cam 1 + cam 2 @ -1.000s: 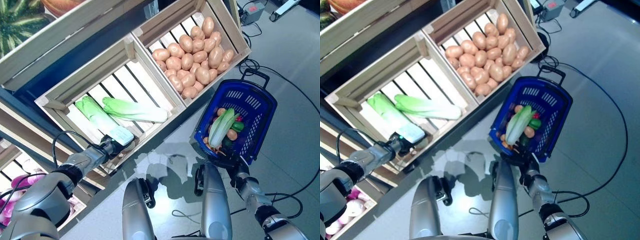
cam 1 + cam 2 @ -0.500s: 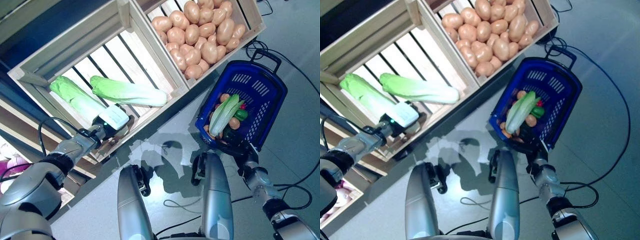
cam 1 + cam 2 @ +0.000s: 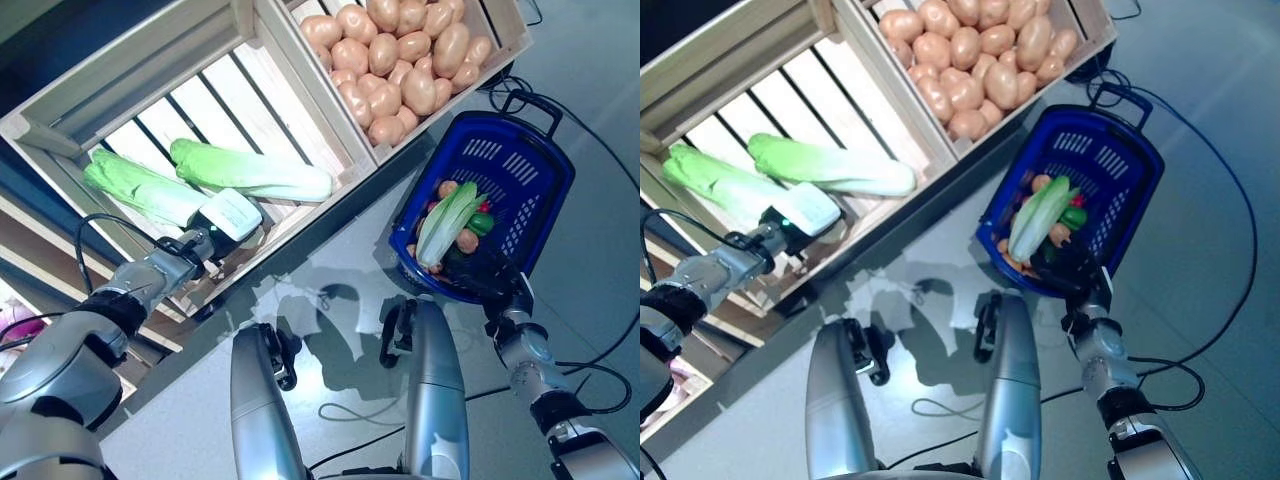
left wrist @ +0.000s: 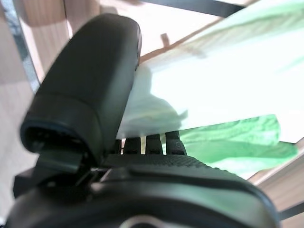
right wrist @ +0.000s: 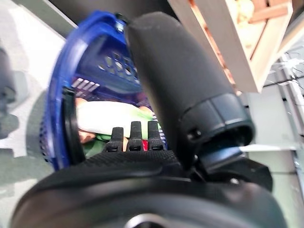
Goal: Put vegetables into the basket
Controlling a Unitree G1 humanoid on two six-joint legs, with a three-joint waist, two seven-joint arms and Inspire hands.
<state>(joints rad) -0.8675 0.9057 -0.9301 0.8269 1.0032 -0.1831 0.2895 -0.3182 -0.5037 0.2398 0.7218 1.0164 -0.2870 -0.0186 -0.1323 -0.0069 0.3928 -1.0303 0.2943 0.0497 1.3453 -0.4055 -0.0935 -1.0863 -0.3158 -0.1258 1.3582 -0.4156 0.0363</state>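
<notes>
Two long green cabbages lie in a slatted wooden crate (image 3: 130, 75). My left hand (image 3: 215, 225) is at the pale stem end of the nearer cabbage (image 3: 130, 185). In the left wrist view its thumb (image 4: 90, 85) lies over that cabbage (image 4: 228, 95) and its fingertips show just below the stem. The second cabbage (image 3: 250, 172) rests just behind. My right hand (image 3: 492, 278) is open at the near rim of the blue basket (image 3: 545, 200). The basket holds a cabbage (image 3: 445, 222), a green pepper and several small vegetables.
A second crate full of potatoes (image 3: 400, 50) stands next to the cabbage crate, directly above the basket. A lower shelf with purple vegetables (image 3: 15, 325) shows at the left edge. Grey floor lies beneath the basket.
The whole picture has shifted and turned, so the camera moved. My left hand stays at the cabbage's stem end. My right hand is still open at the basket.
</notes>
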